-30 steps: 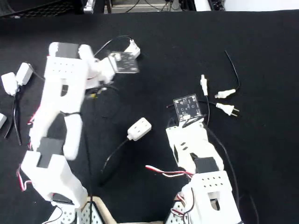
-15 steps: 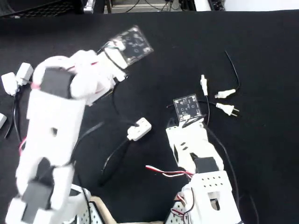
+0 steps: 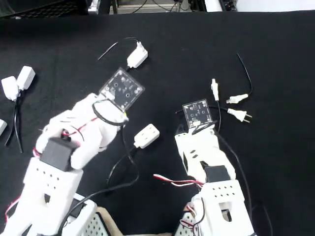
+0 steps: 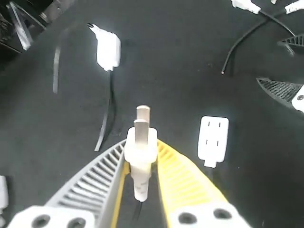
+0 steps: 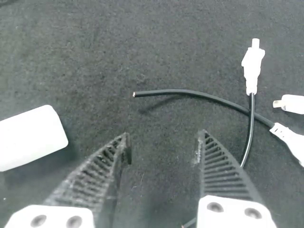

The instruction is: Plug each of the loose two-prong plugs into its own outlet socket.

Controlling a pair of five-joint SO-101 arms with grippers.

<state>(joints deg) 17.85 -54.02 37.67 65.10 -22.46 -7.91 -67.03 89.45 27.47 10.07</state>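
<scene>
Left gripper (image 4: 141, 145) clamps a two-prong plug (image 4: 141, 128), prongs pointing forward, above the tabletop (image 4: 180, 71); right gripper (image 5: 164, 137) hangs spread apart.

Robotics lab bench, black-covered table (image 3: 187, 44)

The left arm (image 3: 74, 142) stretches from the near left corner of the counter diagonally toward its middle, wrist bent forward. Its hand (image 4: 142, 151) is clamped on a plug (image 4: 140, 137), one grey finger (image 4: 99, 175) and one yellow finger (image 4: 180, 180) pressing its sides, prongs pointing outward. The right arm (image 3: 209, 157) is folded low, pointing away from its base. Its hand (image 5: 163, 140) hangs just above the counter with its fingers spread wide and nothing between them.
</scene>
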